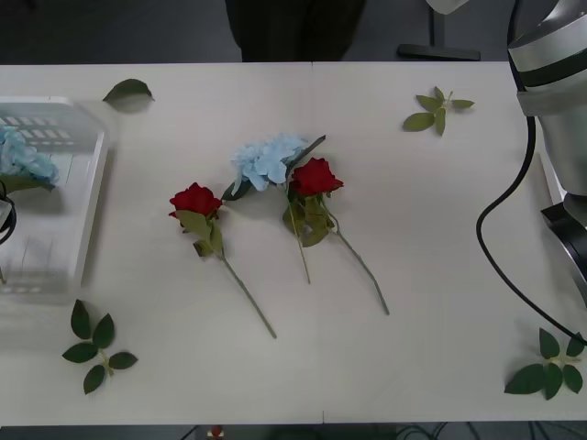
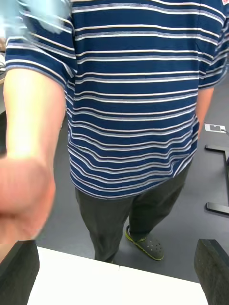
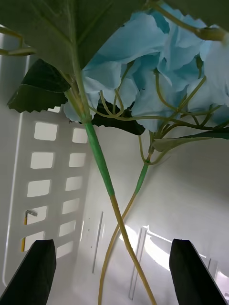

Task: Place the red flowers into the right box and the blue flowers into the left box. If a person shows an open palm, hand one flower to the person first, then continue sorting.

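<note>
Leftward, poised over the white translucent plastic left box with black fingers spread wide and nothing between them: left gripper. Close in front of it, pale sky-blue fluffy hydrangea heads with large dark leaves, two thin green stems crossing above the box's slotted white wall and floor. From the front, seen as a blue cluster lying inside the box at its left side.

Mid-table, on the white tabletop: one more pale blue hydrangea and, touching its right side, a red artificial rose with its stem running toward the near edge. Just left of that pair and apart from it, a second red rose, long stem angled toward the near right.

Scattered around: loose green leaf sprigs, one near the far right, one at the near right corner, one at the near left, plus a single leaf by the box's far corner.

At the table's right edge, the grey right arm. Held above the table's far edge, black fingers parted and empty: right gripper. Facing it, a person in a dark blue and white striped shirt, bare forearm stretched toward the camera, hand blurred, close above one finger; palm open or not, cannot tell.
</note>
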